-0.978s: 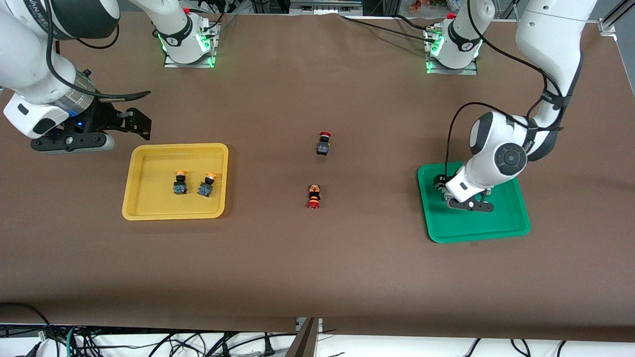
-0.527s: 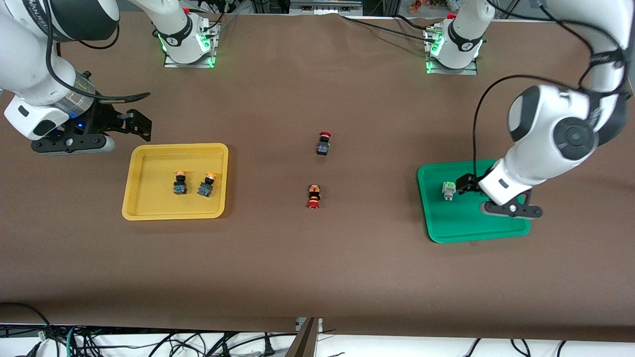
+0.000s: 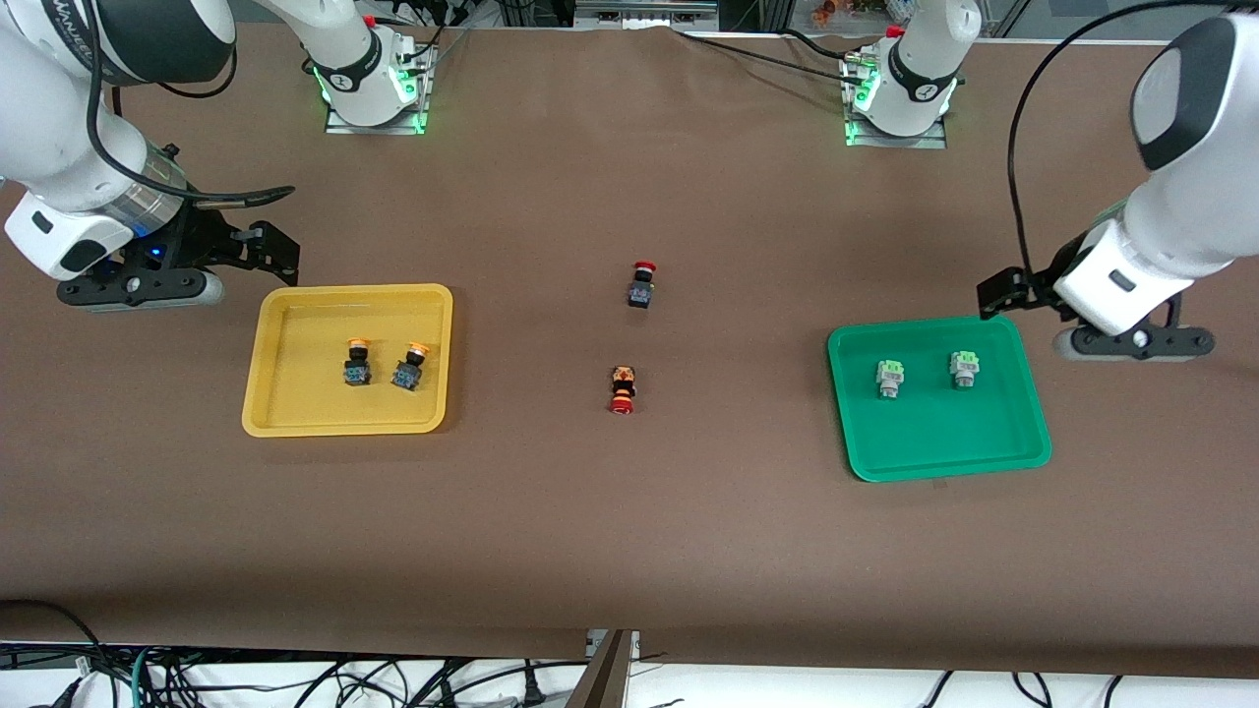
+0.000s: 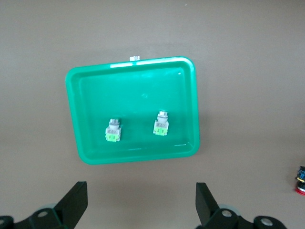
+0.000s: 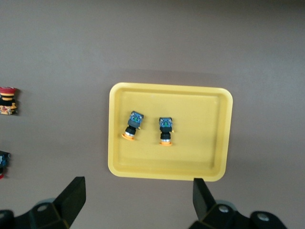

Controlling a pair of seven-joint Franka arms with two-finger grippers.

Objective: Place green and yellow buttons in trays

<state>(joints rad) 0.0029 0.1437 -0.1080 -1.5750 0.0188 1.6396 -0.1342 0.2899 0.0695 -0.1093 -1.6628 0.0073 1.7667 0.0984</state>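
Both pale green-and-white buttons (image 3: 891, 378) (image 3: 965, 368) lie side by side in the green tray (image 3: 944, 457), toward the left arm's end of the table, and both orange-yellow-capped buttons (image 3: 358, 361) (image 3: 411, 365) lie in the yellow tray (image 3: 344, 424) toward the right arm's end. By the look of it, the sorting step is done and the arms are clear of the trays. The left gripper (image 3: 1018, 290) hangs over bare table just beside the green tray's rim, its fingers (image 4: 74, 205) spread wide and empty. The right gripper (image 3: 266, 246) waits over the table near the yellow tray, fingers (image 5: 71, 198) wide and holding nothing. Two red-capped switches (image 3: 641, 284) (image 3: 622, 389) sit mid-table between the trays; these likely stay put, so the next move probably calls only for retreat.
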